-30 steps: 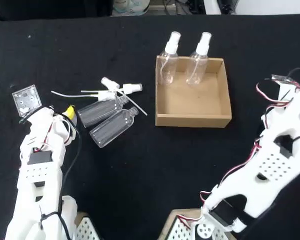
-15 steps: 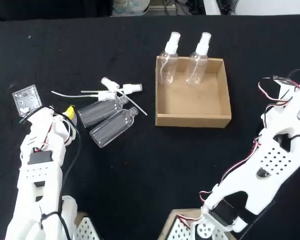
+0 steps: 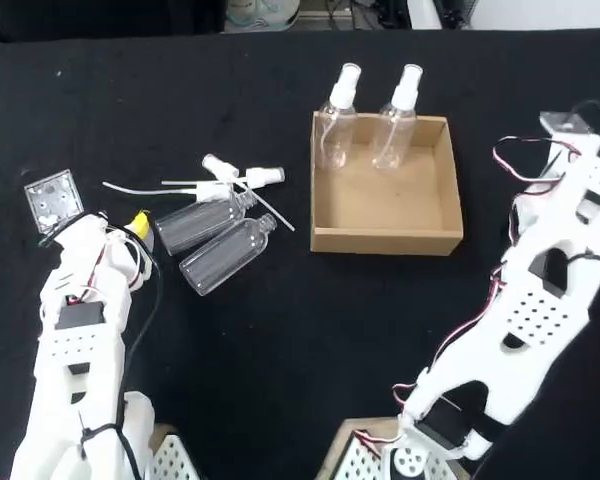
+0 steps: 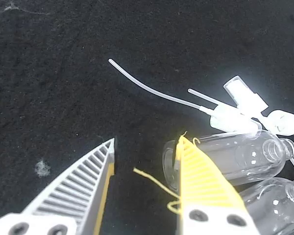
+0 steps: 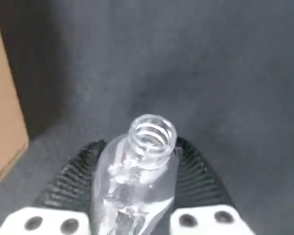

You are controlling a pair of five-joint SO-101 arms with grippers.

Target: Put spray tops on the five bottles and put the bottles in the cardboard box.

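1. The right claw (image 5: 137, 147) pinches an uncapped clear bottle (image 5: 137, 181) by its body, with the neck poking out ahead.
2. The left claw (image 4: 146, 147) is spread at the left of the high view, just beside two uncapped bottles (image 3: 202, 222) lying on the tabletop (image 3: 280, 330).
3. Loose spray tops (image 3: 235, 178) lie just above those bottles.
4. The cardboard box (image 3: 385, 240), right of centre, holds two topped bottles (image 3: 337, 125) standing against its far wall.

Left arm (image 3: 77, 330) folded low on the left side; left gripper (image 4: 145, 147) gaping, fingers wide apart; right arm (image 3: 540, 310) stretched long up the right side; right gripper (image 5: 139, 145) clamped round a bottle (image 5: 149, 134), neck poking past the fingertips.
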